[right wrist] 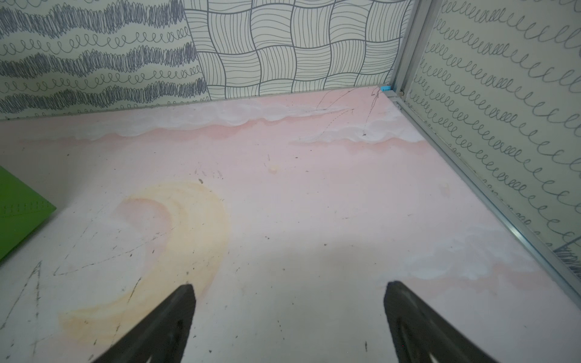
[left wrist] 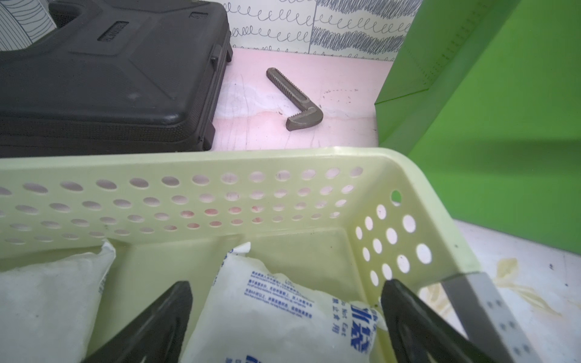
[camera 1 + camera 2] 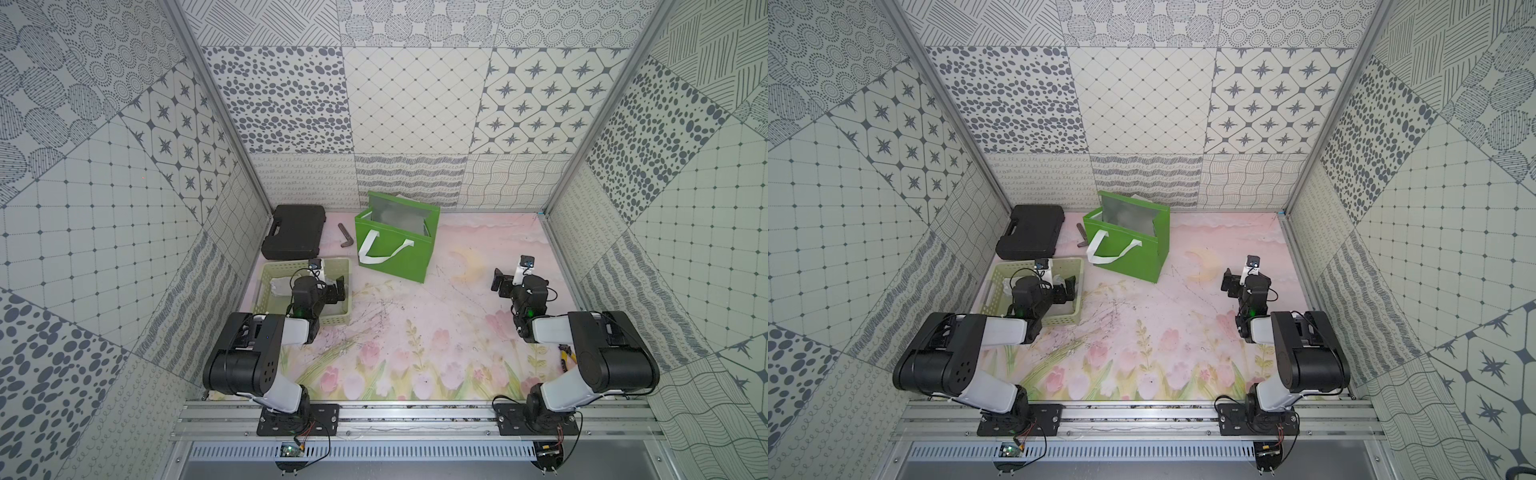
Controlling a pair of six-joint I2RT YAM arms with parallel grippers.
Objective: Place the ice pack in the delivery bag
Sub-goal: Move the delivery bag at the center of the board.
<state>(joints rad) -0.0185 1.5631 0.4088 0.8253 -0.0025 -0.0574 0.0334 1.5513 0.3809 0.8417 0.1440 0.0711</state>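
My left jaws hang wide open over the ice pack (image 2: 276, 314), which lies in the basket (image 2: 220, 163); nothing is gripped yet. My right jaws gape empty above the bench (image 1: 314, 204). Gripping the pack, lifting it and dropping it into the delivery bag (image 3: 399, 253) nearby are all left to do.

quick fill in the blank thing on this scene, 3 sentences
The left hand over the white printed ice pack is ____.
The bright green fabric delivery bag is lined with ____ foil.
The dark L-shaped metal tool lies between the bag and the ____ hard plastic case.
Missing words: open; silver; black
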